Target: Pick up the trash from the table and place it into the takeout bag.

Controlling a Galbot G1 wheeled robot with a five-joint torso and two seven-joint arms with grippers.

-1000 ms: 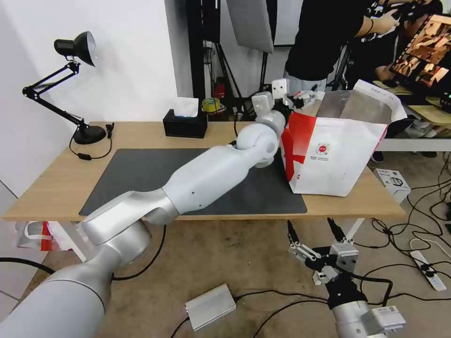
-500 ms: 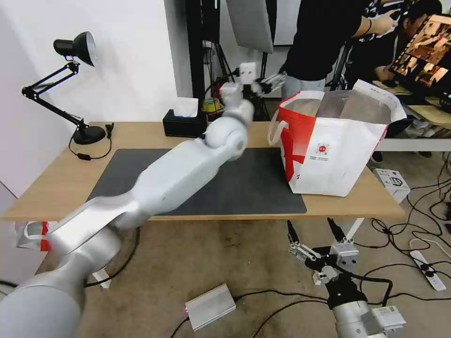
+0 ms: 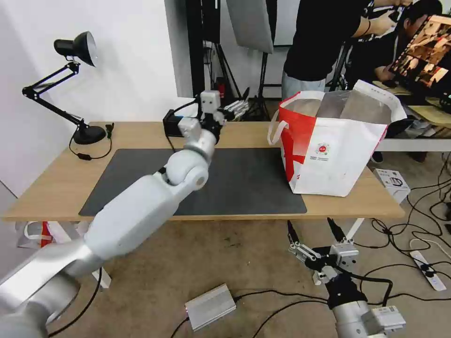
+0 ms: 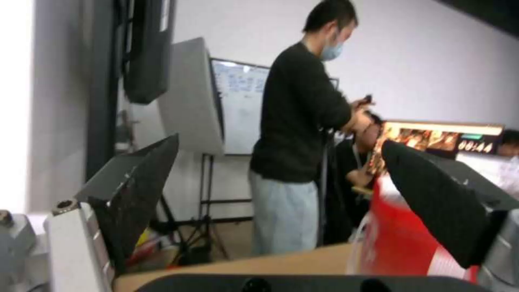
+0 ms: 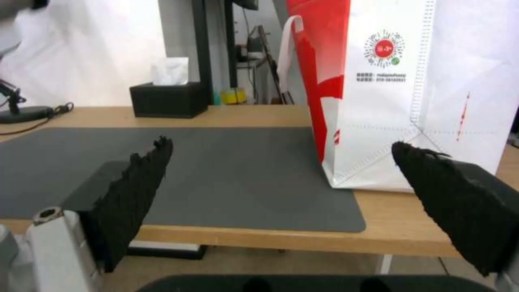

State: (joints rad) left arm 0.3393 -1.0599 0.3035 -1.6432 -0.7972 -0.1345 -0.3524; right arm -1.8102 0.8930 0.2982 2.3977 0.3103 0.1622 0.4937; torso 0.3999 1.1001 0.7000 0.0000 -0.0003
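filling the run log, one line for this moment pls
left end effector: open, above table | right end effector: open, in front of table edge | takeout bag: upright

Bare grey mat [image 3: 244,183] is seen beside the takeout bag [image 3: 336,155], offering open passage. Well left of the bag, near the back of the table, are the tissue box [image 3: 174,123] and raised left gripper [image 3: 238,109].

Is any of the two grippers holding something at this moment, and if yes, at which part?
Nothing is held. The left gripper is open and empty above the table; the right gripper is open in front of its front edge.
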